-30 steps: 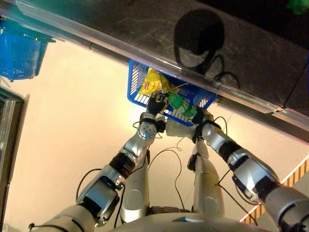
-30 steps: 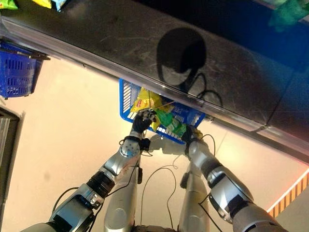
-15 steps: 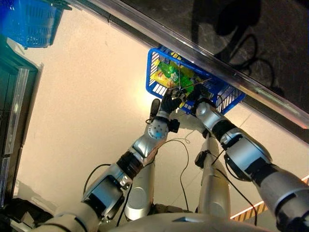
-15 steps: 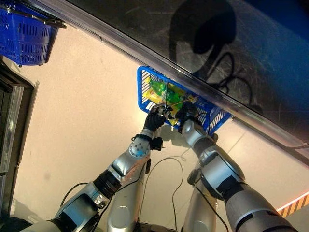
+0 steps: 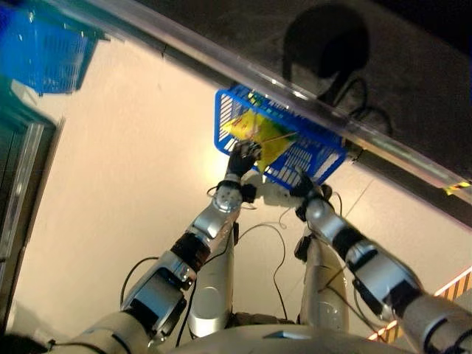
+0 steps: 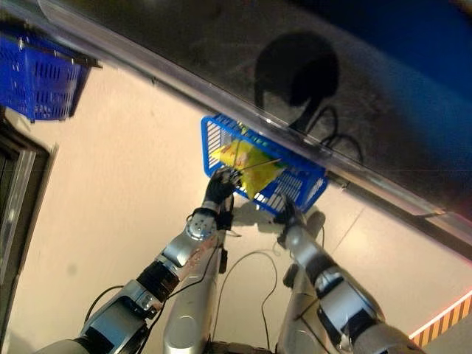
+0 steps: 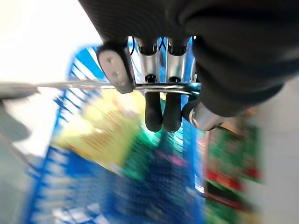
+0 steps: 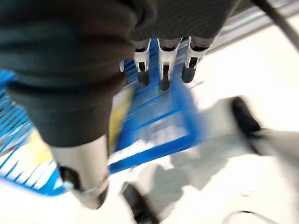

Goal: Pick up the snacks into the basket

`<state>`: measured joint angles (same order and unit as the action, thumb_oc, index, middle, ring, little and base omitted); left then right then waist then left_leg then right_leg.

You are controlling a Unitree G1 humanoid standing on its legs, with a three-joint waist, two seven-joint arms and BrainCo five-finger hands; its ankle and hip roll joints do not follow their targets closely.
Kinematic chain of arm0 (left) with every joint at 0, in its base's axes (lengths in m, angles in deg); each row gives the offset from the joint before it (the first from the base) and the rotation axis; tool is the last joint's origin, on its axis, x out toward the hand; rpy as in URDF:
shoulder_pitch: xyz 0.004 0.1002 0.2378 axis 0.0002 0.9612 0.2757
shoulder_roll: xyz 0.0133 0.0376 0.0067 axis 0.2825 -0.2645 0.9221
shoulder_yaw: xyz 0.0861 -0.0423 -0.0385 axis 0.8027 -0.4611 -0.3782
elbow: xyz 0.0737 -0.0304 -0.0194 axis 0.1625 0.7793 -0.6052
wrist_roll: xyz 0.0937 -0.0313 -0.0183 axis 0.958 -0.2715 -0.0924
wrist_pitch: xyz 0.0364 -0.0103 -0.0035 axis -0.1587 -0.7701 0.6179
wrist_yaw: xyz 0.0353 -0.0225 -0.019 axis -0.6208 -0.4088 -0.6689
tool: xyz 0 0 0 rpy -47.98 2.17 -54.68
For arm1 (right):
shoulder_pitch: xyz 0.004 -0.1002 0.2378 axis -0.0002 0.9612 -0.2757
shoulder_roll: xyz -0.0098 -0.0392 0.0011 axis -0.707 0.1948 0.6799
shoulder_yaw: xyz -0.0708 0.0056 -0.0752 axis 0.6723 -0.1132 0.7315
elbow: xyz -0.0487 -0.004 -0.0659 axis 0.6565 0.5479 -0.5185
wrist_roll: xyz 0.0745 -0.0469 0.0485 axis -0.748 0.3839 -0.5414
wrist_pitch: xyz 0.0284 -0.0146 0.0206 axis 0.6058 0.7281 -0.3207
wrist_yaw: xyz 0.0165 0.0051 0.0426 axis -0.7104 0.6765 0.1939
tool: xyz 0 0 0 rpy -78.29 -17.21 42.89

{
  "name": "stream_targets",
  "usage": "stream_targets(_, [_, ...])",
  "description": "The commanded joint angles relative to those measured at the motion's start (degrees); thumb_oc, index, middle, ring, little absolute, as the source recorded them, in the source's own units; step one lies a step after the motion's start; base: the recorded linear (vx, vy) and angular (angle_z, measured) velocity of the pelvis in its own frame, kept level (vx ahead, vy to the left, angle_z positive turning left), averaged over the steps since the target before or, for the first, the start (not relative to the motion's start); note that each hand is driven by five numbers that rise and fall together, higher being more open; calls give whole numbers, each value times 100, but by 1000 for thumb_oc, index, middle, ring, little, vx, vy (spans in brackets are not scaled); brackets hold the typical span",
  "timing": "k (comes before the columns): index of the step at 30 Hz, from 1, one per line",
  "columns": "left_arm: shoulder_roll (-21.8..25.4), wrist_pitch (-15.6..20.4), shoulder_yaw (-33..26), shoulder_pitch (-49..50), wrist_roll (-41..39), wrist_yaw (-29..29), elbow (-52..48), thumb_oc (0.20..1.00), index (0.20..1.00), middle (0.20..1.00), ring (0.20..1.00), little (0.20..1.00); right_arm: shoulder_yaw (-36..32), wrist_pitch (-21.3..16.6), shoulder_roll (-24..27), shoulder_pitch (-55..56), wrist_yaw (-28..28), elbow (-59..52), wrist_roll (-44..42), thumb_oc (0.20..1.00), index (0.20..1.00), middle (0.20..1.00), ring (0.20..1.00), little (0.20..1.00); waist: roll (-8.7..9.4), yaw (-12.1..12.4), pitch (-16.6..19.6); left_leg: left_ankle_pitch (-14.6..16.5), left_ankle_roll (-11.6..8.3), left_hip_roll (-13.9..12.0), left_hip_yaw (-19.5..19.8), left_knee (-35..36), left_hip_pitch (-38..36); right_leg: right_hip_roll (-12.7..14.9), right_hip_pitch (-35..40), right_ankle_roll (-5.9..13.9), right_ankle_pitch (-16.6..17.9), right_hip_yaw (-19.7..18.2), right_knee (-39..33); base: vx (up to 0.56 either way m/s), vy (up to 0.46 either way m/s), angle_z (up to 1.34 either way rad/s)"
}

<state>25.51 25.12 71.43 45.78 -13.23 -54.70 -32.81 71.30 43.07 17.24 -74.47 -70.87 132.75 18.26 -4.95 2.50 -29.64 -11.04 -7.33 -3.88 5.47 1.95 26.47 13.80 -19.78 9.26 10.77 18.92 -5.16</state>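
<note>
Fingers of left hand [image 7: 159,100] curled round wire handle [image 7: 70,85] of blue basket [image 5: 313,155]; right hand [image 8: 161,65] open beside basket, holding nothing. Yellow snack [image 5: 258,133] inside basket, so task looks near done. Half a second ago, right hand at handle; green pack on top.

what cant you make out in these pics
- Snacks in the blue basket: beyond a yellow bag, the left wrist view blurs them.
- Right hand: open, but the basket in its wrist view is blurred.
- Left hand is curled round the metal handle; the handle's far end is blurred.
</note>
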Motion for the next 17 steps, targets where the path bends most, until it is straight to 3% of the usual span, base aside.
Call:
stream_targets(1, [267,136,-323,62,533,-69,48,200,200,200,200,200,-293,24,262,287,-3,227,36,1000,1000,1000,1000,1000,259,-21,-15,309,181,442,-359,305,-639,-216,-136,65,-9,-526,182,6,2,-25])
stream_targets(5, [390,20,-767,513,688,104,1060,200,200,200,200,200,-847,54,361,997,-63,69,-1,1000,1000,1000,1000,1000,372,-221,-8,450,256,408,-479,301,-1319,-319,400,22,-155,-686,266,67,-31,-25])
stream_targets(8, [361,-42,-898,711,805,128,1566,200,200,200,200,200,-1125,64,311,1274,-74,119,-127,1000,1000,1000,1000,1000,396,-282,201,519,282,372,-520,303,-1557,-371,582,-6,-231,-744,279,110,-53,-24])
stream_targets(9, [239,-161,-1114,904,873,269,2354,200,200,200,200,200,-1372,103,217,1509,-14,451,-280,1000,1000,1000,1000,1000,415,-329,500,588,286,293,-563,305,-1788,-428,779,-37,-337,-758,295,117,-47,-18])
stream_targets(12, [151,-267,-1258,1082,1047,500,3087,200,200,200,200,200,-1653,140,169,1685,86,857,-469,1000,1000,1000,1000,1000,415,-359,797,667,287,223,-600,305,-2024,-487,972,-66,-425,-781,301,180,-75,-19])
stream_targets(13, [85,-356,-1465,1331,1177,691,3564,200,200,200,200,200,-1836,245,121,1862,192,1324,-429,1000,1000,1000,1000,1000,387,-370,1118,753,288,170,-632,305,-2255,-535,1185,-92,-515,-797,292,238,-96,-16])
stream_targets(17, [-28,-298,-1854,1800,1015,846,3789,200,200,200,200,200,-2011,295,-3,2215,310,1490,-336,1000,1000,1000,1000,1000,342,-353,1712,850,278,111,-680,300,-2599,-623,1558,-125,-654,-781,217,191,-92,-8])
